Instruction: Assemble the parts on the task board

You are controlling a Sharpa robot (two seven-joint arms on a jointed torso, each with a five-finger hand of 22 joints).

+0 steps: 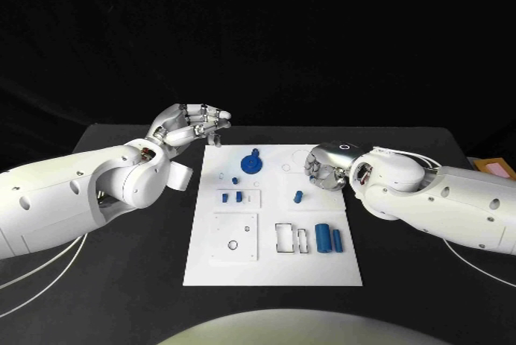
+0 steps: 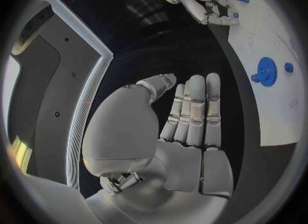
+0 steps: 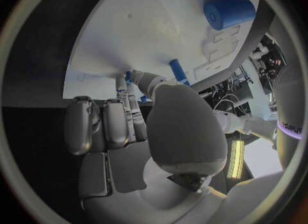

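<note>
Only the right hand hangs close to the board (image 1: 215,274), and it is the one placed for the coming move. In the head view it sits right of centre, over the board's right-hand strip, fingers turned down toward the plate. The small blue peg (image 1: 299,197) stands just below and left of it in the frame, upright, so its long axis points up off the board. The right wrist view shows that same peg (image 3: 177,71) clear of the fingertips (image 3: 138,77), which hold another small blue piece.

The left hand (image 1: 194,124) is at the upper left, off the board's top left corner over black table (image 1: 129,285), its fingers straight and together, grasping nothing. The blue gear (image 1: 250,163) lies to its lower right in the head view, near the board's top centre, roughly between the two hands.

Two blue cylinders (image 1: 328,239) lie at the board's lower right, long axes running up and down the frame, well below the right hand.

My reading is that another small blue piece is the one in hand, so the right hand needs only a short reach down and left.
</note>
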